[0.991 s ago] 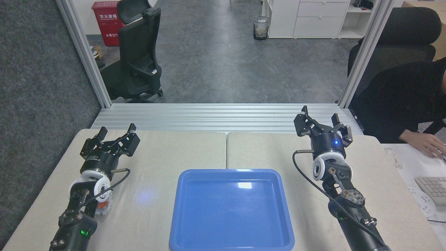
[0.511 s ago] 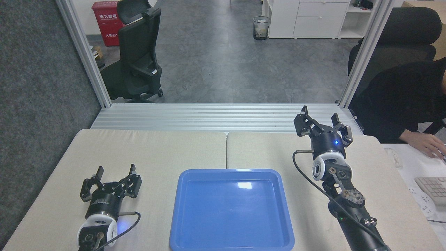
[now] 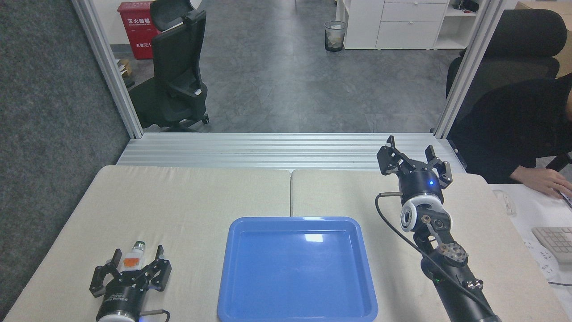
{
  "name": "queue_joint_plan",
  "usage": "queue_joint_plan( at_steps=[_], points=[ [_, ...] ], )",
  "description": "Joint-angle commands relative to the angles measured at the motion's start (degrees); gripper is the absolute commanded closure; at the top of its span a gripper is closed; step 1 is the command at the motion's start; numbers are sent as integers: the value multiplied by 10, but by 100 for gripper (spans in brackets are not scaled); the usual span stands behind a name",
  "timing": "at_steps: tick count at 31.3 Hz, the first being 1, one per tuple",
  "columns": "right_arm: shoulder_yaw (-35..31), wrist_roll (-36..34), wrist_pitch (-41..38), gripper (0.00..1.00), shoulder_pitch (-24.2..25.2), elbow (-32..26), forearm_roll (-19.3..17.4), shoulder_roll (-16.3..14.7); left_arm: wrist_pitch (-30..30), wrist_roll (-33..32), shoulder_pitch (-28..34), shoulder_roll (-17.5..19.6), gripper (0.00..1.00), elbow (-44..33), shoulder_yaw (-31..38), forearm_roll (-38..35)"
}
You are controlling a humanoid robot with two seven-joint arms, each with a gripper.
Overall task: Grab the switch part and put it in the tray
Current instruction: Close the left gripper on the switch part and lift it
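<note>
L gripper [image 3: 137,256] jaws apart, straddling the switch part [image 3: 133,258] on the table [image 3: 196,197], left of the tray [image 3: 297,268]; contact not clear. R gripper [image 3: 411,152] jaws apart, empty. Red box [image 3: 135,27] shows white characters, unreadable. Since 0.5 s ago, L arm drew back toward the near edge, uncovering the part.

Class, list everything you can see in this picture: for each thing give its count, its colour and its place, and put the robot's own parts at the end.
switch part: 1, white and orange with a dark tip, on the table's near left, between the left pincer's open fingers
tray: 1, bright blue, nothing in it, near middle of table
table: 1, beige, two-panelled
office chairs: 2, black, far left and far right
red box: 1, far left
waste bin: 1, far floor
keyboard: 1, pale, right edge
person's hand: 1, right desk
left pincer: 1, black, open
right pincer: 1, black, open, far right of the table
</note>
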Motion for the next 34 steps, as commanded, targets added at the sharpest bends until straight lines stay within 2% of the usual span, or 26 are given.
queue_joint_plan(
  at_steps=[1, 4, 6, 7, 12, 14, 18, 22, 25, 26, 29, 34],
  points=[
    [0, 0, 0, 0, 0, 0, 0, 0, 10, 3, 11, -5, 0, -1, 31, -3],
    [0, 0, 0, 0, 0, 0, 0, 0, 10, -1, 12, -5, 6, 4, 30, -3],
    [0, 0, 0, 0, 0, 0, 0, 0, 10, -5, 12, -5, 23, 14, 29, -6],
    [0, 0, 0, 0, 0, 1, 0, 0, 11, -6, 13, -5, 27, 20, 28, -9],
    [-1, 0, 0, 0, 0, 1, 0, 0, 11, -7, 16, -5, 28, 28, 25, -14],
    [-1, 0, 0, 0, 0, 0, 0, 0, 11, -7, 16, -5, 34, 30, 23, -14],
    [-1, 0, 0, 0, 0, 0, 0, 0, 11, -7, 16, -5, 37, 31, 21, -14],
    [-1, 0, 0, 0, 0, 0, 0, 0, 11, -7, 13, -3, 55, 33, 21, -14],
    [-2, 0, 0, 0, 0, 0, 0, 0, 10, -6, 11, -1, 79, 31, 21, -15],
    [-2, 0, 0, 0, 0, 1, 0, 0, 11, -6, 9, 0, 84, 29, 21, -15],
    [-2, 0, 0, 0, 0, 0, 0, 0, 11, -7, 8, 0, 89, 19, 21, -15],
    [-2, 0, 0, 0, 0, 0, 0, 0, 11, -13, 0, -1, 90, -31, 21, -14]
  ],
)
